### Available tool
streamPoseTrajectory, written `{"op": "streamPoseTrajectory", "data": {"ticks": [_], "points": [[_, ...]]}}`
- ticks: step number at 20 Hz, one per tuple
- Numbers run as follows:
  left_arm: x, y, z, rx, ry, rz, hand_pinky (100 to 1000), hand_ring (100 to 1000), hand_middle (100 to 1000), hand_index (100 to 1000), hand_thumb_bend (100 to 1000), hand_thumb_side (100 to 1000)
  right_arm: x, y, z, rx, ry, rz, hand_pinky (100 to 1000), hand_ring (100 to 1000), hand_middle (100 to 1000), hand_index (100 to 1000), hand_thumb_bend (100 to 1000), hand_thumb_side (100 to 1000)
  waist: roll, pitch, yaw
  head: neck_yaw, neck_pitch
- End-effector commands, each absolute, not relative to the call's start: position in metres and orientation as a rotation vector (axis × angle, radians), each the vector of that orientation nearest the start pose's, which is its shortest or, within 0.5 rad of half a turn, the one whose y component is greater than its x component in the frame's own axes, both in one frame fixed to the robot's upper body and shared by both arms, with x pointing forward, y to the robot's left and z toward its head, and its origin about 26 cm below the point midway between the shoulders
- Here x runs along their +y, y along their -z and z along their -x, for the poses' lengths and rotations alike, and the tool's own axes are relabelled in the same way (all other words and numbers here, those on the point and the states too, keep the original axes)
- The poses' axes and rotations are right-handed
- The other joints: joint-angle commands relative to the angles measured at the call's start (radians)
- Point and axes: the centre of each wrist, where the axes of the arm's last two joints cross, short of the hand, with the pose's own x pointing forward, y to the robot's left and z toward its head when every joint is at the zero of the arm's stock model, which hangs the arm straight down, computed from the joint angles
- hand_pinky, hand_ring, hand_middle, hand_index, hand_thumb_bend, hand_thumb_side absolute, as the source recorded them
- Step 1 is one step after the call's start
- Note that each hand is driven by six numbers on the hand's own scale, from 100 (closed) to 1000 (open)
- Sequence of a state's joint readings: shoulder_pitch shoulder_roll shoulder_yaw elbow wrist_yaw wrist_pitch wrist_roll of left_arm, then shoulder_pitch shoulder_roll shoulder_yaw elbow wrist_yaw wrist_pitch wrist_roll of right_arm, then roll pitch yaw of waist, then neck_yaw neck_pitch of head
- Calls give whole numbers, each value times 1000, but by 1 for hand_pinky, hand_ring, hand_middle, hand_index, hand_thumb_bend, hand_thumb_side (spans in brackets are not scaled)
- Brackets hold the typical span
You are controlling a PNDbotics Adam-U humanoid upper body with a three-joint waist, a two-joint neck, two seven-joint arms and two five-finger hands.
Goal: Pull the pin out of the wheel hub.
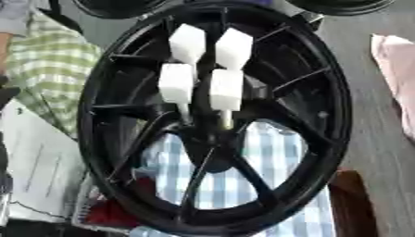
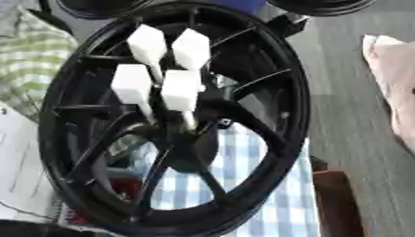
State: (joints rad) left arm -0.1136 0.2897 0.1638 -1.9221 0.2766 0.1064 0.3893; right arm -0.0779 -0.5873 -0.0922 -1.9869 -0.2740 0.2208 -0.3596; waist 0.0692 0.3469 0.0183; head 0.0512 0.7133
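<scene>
1. Pins (image 1: 226, 89): four white block heads stand in two pairs over the upper spokes. The lower pair show thin stems (image 1: 226, 119) running down into the hub. The stems of the upper pair (image 1: 188, 42) are mostly hidden behind the lower blocks. Which pin the task means I cannot tell. The blocks look made to be gripped, since the stems are too thin to take hold of.
2. Hub (image 1: 212, 148): black, at the wheel's centre, where the spokes meet. The stems enter it from above, so a pull would likely run up along a stem, out of the wheel's face.
3. Wheel (image 2: 296, 115): black and spoked, it lies roughly flat, face up, and fills both views. The stance puts the pin side toward the camera.
4. Hands: neither can be made out in either view, so their state is unknown. No pin is held.
5. Open room: the blocks sit close together, with narrow gaps between neighbours. The outer sides of each pair are freer. Nothing blocks an upward pull.
6. Surroundings: blue checked cloth (image 1: 275, 185) shows through the lower spokes. Green checked cloth (image 1: 48, 69) lies left, and a pink thing (image 1: 397, 69) lies right on the grey counter (image 1: 381, 139).
</scene>
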Motion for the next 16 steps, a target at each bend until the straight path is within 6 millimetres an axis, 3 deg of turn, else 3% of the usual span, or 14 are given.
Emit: {"op": "streamPoseTrajectory", "data": {"ticks": [1, 10, 12, 13, 16], "points": [[322, -150, -282, -1966, -369, -331, 897, 630, 631, 721, 349, 705, -342, -188, -270, -1901, -26, 496, 842, 608, 754, 669, 100, 814, -3, -35, 2, 7, 5], [319, -143, -286, -1949, -345, -436, 897, 629, 631, 721, 342, 701, -338, -189, -272, -1916, -29, 480, 844, 624, 769, 676, 100, 809, -5, -43, 15, 12, -5], [318, -142, -286, -1943, -340, -441, 897, 628, 631, 720, 342, 703, -337, -198, -275, -1946, -86, 490, 845, 634, 780, 681, 100, 824, -7, -46, 15, 9, -8], [318, -141, -286, -1939, -337, -442, 897, 628, 631, 720, 342, 704, -337, -204, -277, -1963, -138, 497, 844, 638, 784, 685, 100, 790, -9, -48, 15, 7, -8], [319, -140, -285, -1932, -323, -441, 898, 628, 631, 720, 341, 705, -335, -232, -282, -1999, -371, 546, 844, 648, 789, 696, 100, 784, -16, -56, 12, -2, -3]]}}
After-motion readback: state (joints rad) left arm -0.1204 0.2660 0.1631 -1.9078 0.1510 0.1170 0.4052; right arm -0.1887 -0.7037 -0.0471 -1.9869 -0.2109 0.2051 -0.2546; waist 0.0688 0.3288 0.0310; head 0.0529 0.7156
